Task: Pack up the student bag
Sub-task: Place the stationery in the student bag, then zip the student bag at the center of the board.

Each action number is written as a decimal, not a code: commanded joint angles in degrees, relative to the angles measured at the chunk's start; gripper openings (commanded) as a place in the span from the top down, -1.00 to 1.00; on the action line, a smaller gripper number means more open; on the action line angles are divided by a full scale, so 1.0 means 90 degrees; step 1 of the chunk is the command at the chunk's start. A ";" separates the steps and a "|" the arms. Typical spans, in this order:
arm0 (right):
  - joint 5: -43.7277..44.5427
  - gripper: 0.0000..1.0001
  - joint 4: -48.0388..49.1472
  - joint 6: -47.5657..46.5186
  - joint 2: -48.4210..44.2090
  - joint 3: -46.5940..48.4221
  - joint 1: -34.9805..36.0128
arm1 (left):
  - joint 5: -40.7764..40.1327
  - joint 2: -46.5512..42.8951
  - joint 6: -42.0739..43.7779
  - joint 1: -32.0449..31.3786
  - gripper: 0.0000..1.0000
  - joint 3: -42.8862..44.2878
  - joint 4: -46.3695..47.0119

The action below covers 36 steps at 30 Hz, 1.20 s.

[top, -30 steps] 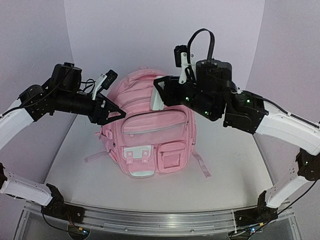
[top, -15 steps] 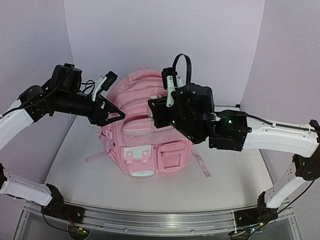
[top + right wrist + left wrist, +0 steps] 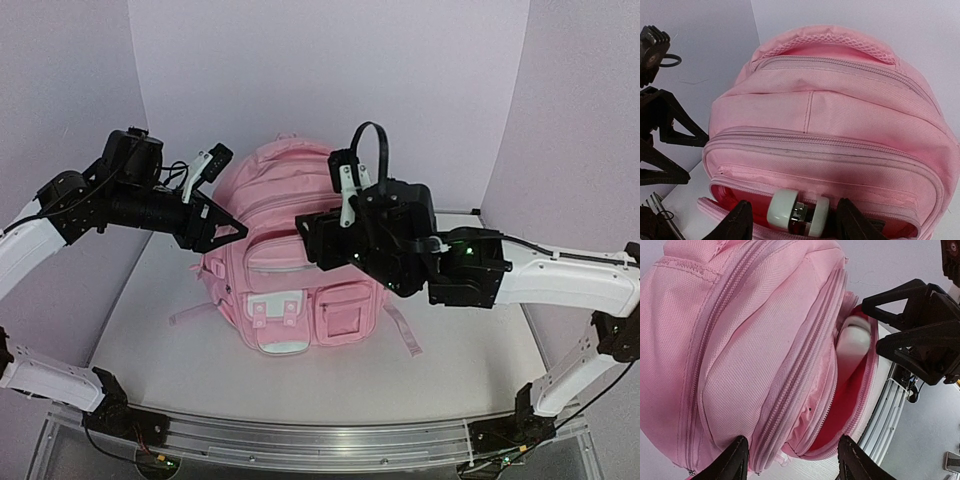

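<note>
From above, the student bag (image 3: 300, 250) stands upright at the middle of the surface (image 3: 180, 340), front pockets facing my bases. My left pincer (image 3: 225, 228) sits at its left shoulder and my right pincer (image 3: 312, 240) at the mouth of the upper front pocket. Through my left wrist, the left pincer's jaws stand apart, with the pocket's zipped rim lying between the tips. I cannot tell whether they touch the cloth. That pocket gapes, showing red lining, and a white item (image 3: 852, 347) is lodged in it just beside the right pincer. Through my right wrist, my jaws are parted either side of that smooth white item with a metal middle, which rests in the pocket mouth and seems free of both tips. I judge the bag soft and limp: its cloth will sag and shift if pushed, so I would pinch the stiffer zip rim or the padded top handle (image 3: 840, 47), not a flat panel.
</note>
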 commanded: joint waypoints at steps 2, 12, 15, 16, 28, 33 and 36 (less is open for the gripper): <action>-0.0123 -0.28 -0.0151 0.0099 -0.0492 0.0147 0.0036 | -0.0308 -0.0099 0.0020 -0.0032 -0.25 0.0097 -0.0035; 0.0350 -0.52 -0.0953 0.0491 -0.0638 0.0404 -0.0058 | -0.0592 -0.0074 -0.0444 -0.0002 -0.29 0.0176 0.0005; -0.0279 -0.54 -0.1179 0.0955 -0.0873 0.0241 -0.0530 | -0.0605 -0.0146 -0.0604 0.0080 -0.30 0.0167 0.0088; -0.0598 -0.54 -0.1208 0.1138 -0.0986 0.0097 -0.0753 | -0.0605 -0.0157 -0.0647 0.0107 -0.30 0.0167 0.0100; -0.2119 -0.35 -0.1210 0.1780 -0.2238 -0.1599 -0.2194 | -0.0432 -0.0313 -0.0658 0.0231 -0.33 0.0023 0.0226; -0.2776 0.02 -0.0806 0.0689 -0.2425 -0.2698 -0.2197 | -0.0772 -0.0283 -0.0716 0.0287 -0.34 0.0252 -0.0125; -0.3269 0.14 -0.0352 0.0232 -0.2575 -0.3231 -0.2188 | -0.0823 -0.0235 -0.0825 0.0364 -0.35 0.0275 -0.0207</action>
